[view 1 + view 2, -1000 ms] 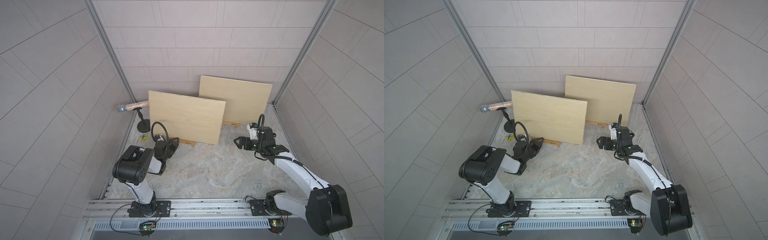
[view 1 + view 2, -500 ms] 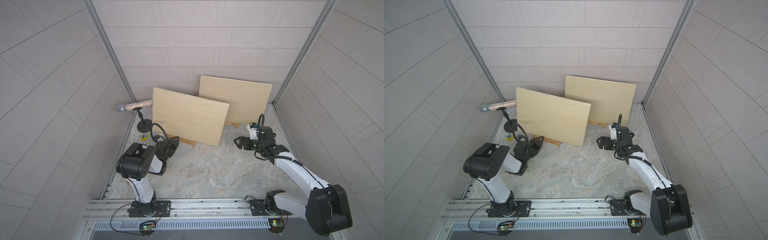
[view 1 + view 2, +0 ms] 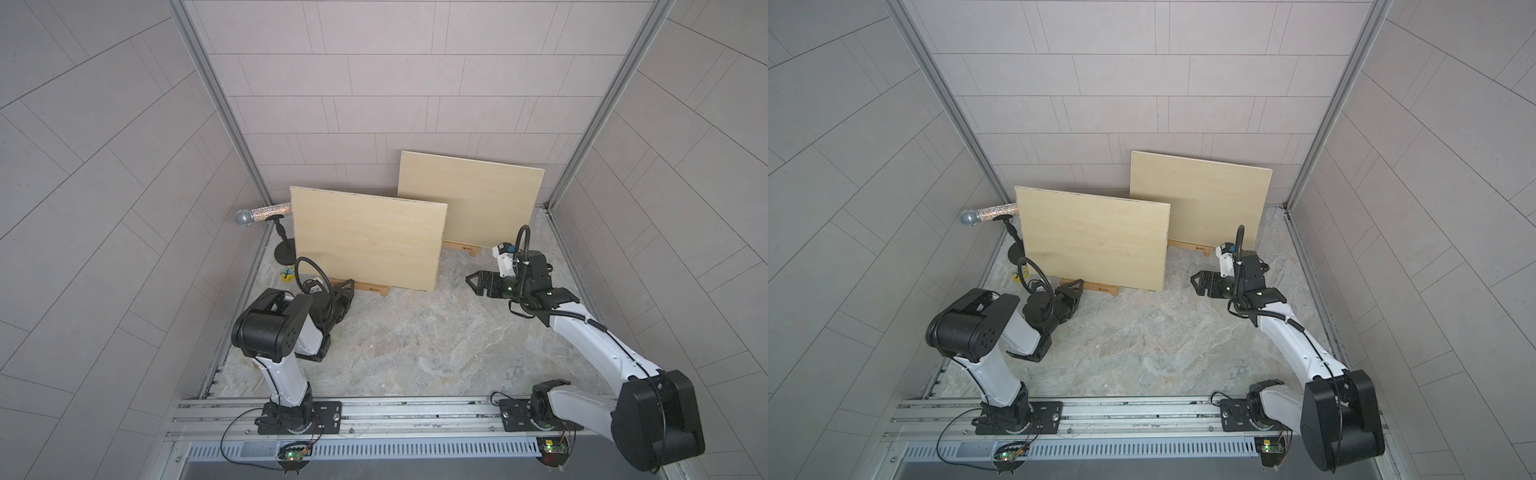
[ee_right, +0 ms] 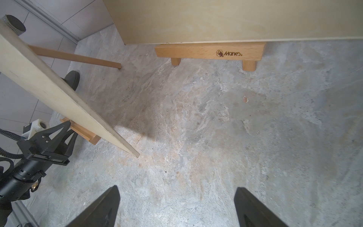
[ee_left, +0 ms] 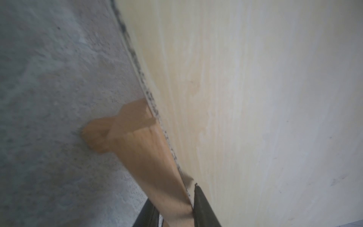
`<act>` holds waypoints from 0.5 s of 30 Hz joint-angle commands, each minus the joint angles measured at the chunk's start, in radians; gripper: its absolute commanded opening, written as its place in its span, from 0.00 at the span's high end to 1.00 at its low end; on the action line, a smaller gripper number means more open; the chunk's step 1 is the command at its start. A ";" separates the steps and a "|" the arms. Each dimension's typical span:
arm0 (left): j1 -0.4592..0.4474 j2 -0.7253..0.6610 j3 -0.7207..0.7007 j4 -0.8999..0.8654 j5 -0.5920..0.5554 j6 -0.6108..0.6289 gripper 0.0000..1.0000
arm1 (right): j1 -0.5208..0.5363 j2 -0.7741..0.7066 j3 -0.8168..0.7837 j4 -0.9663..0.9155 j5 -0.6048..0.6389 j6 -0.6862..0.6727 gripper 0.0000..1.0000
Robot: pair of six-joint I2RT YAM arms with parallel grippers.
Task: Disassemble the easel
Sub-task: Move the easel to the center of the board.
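Near easel ledge (image 3: 372,287): low wooden strip on the table (image 3: 415,332) in front of the left arm, carrying the lower edge of the near plywood board (image 3: 365,241).
Near plywood board: broad thin sheet leaning back on its frame; one lower corner overhanging the ledge end and reaching down close to the table, contact not resolvable.
Rear leg (image 4: 76,58): slim wooden strut behind the near board, foot on the table.
Far easel ledge (image 4: 210,52): second strip on two short feet near the back wall, carrying the far plywood board (image 3: 469,199); no pincer on it.
Left pincer (image 3: 1074,286): narrowed, one jaw on each side of the near easel ledge at the end closest to the left arm, clamping the wood; wrist view blurred.
Right pincer (image 4: 176,188): wide and empty, low above bare table, pointing toward the gap between the two easels, apart from both.
Handling, boards: judged light for their size, stiff, smooth-faced; prone to swing or topple once the ledge shifts; best taken by a thin free edge, high or at the side.
Handling, frame: judged light, rigid hardwood with no give; ledge ends and strut narrow enough for the jaws, the centre hidden behind the board.
Risk: sliding of the board off the ledge under a one-ended pull.
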 commanded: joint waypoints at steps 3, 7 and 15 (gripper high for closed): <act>-0.024 -0.007 -0.068 -0.049 -0.045 0.073 1.00 | 0.001 -0.027 0.025 -0.020 -0.013 0.003 0.05; -0.054 -0.005 -0.076 -0.048 -0.067 0.052 1.00 | 0.012 -0.027 0.036 -0.029 -0.020 -0.002 0.05; -0.147 0.030 -0.041 -0.043 -0.110 0.005 1.00 | 0.016 -0.035 0.053 -0.051 -0.020 -0.014 0.05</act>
